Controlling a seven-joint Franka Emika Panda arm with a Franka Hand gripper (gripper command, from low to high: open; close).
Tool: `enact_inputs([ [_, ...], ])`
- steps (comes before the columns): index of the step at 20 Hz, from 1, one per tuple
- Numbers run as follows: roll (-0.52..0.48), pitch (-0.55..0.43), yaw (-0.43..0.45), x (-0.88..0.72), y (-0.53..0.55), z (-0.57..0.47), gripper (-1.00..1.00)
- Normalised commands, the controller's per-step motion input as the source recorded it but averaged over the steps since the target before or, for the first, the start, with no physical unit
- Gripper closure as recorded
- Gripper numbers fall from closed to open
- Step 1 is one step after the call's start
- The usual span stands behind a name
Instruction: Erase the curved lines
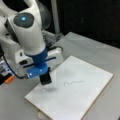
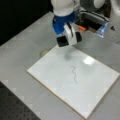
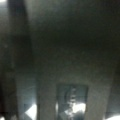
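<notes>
Nearest to the camera in a front view is the white board, flat and smooth, with a thin wooden-looking edge, lying on the grey table. The curve lines are whole near the board's middle in both front views, so nothing looks erased yet. The gripper hovers over the board's corner, beside the squiggle and apart from it. It carries a dark block, probably an eraser; whether its fingers pinch it, I cannot tell.
</notes>
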Motion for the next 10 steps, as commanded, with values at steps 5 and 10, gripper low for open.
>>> enact_inputs([
  [5, -0.025, -0.117, -0.125, 0.13, 0.26, -0.14, 1.00],
  [10, 0.007, -0.083, -0.125, 0.11, 0.21, -0.15, 1.00],
])
